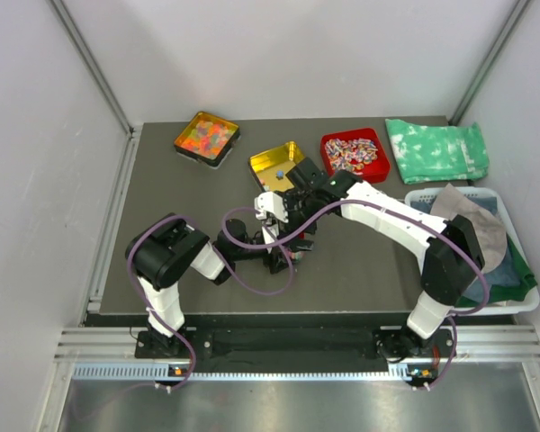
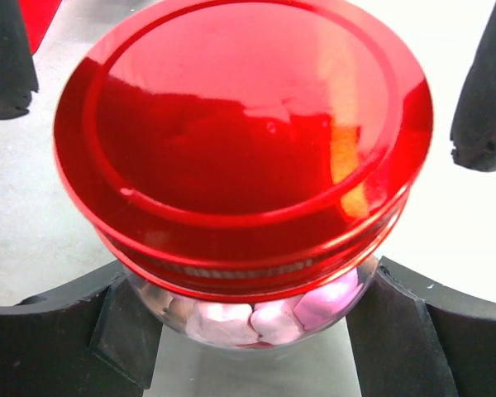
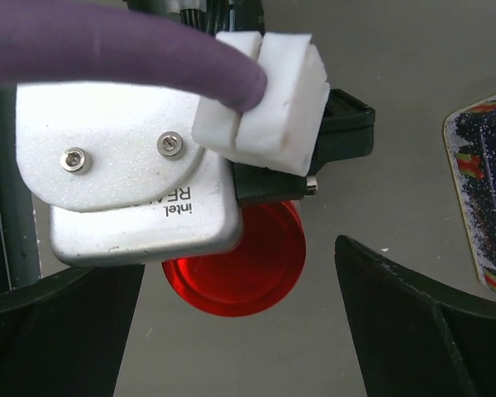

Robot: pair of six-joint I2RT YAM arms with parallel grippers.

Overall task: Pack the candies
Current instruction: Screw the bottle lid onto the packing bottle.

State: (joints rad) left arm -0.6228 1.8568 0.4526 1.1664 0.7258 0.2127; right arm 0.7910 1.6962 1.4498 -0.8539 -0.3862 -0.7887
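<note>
A glass jar (image 2: 256, 318) with a shiny red lid (image 2: 240, 124) holds pink and pale candies, seen through the glass under the lid. My left gripper (image 2: 248, 339) is shut on the jar's body, one finger on each side; it sits at mid table (image 1: 281, 259). My right gripper (image 3: 240, 322) is open above the lid (image 3: 252, 277), its fingertips (image 2: 479, 107) wide apart on either side and not touching. The left wrist camera hides part of the lid in the right wrist view. A gold tray (image 1: 277, 164) behind holds a small blue candy.
A black tray of orange-yellow mixed sweets (image 1: 205, 137) stands at the back left and a red tray of striped wrapped sweets (image 1: 354, 153) at the back middle. A green cloth (image 1: 436, 148) lies at the back right. A white basket (image 1: 522, 301) of cloths stands at the right edge.
</note>
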